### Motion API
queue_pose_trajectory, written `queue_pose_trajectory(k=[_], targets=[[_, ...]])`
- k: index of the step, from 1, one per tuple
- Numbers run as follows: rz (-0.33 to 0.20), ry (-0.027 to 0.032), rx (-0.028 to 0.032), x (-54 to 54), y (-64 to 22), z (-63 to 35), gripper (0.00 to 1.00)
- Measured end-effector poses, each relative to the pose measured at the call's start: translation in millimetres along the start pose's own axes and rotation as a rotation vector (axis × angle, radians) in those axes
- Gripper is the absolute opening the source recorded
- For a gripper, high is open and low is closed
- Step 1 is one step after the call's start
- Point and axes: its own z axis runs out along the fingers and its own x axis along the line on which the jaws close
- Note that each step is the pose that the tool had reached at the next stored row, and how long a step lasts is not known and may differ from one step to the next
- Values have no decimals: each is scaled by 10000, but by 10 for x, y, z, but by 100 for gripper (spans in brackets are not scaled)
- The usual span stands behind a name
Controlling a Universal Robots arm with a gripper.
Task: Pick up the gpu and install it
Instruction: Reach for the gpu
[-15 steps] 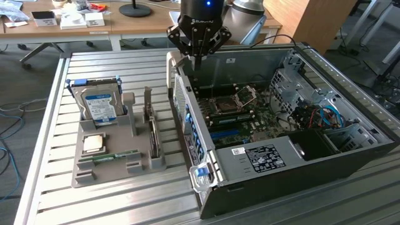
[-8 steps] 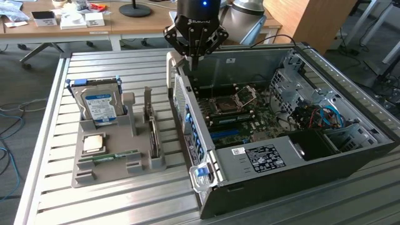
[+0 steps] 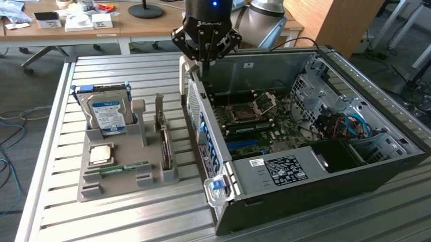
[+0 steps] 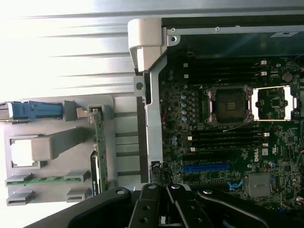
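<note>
Slatted metal table [image 3: 135, 222], office desks [image 3: 155, 24] behind. Pincer [image 3: 203, 58] clenched, empty, hovering over rear edge of open PC case [image 3: 377, 169]. gpu [image 3: 164, 141] on edge in grey tray [image 3: 114, 187], below pincer, towards the exterior view's left, untouched.

Ribbed bare metal table [image 3: 135, 217]; matt grey plastic holder [image 3: 114, 182]; dark painted metal case [image 3: 316, 194].

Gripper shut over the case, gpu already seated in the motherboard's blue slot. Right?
Not quite. The gpu is not in the blue slot, which the wrist view shows bare. The card stands on edge in the grey holder beside the case. The rest holds: the gripper is shut over the case.
</note>
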Motion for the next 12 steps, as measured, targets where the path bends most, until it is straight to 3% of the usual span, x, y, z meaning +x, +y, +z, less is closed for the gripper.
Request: queue_pose_trajectory(k=[12], targets=[[0,0,-1,228,-17,0,11]])
